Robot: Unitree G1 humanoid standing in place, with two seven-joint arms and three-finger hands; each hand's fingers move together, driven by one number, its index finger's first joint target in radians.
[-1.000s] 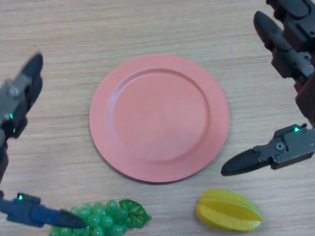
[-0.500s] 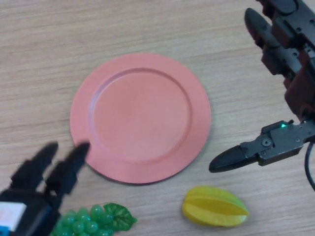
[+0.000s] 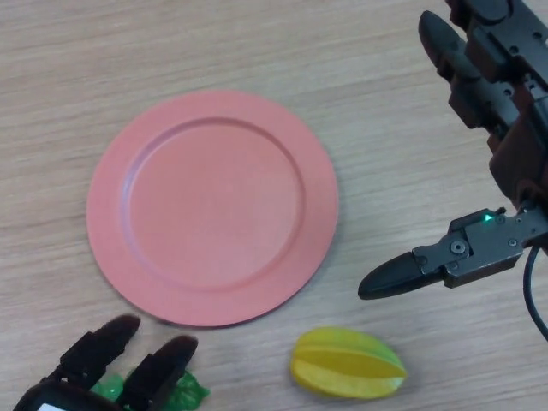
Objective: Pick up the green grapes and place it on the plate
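Observation:
The pink plate (image 3: 210, 205) lies flat on the wooden table, left of centre, with nothing on it. The green grapes (image 3: 184, 396) show only as a leaf and a few berries at the bottom edge, mostly hidden under my left hand (image 3: 116, 366). That hand is over the grapes, its fingers stretched toward the plate's near rim; I cannot see whether it grips the grapes. My right hand (image 3: 488, 128) is open at the right edge, thumb pointing left, apart from everything.
A yellow star fruit (image 3: 347, 363) lies on the table near the bottom edge, right of the grapes and below the right thumb.
My left hand has come down over the grapes and now covers most of them. The view has shifted, so plate and star fruit sit further left.

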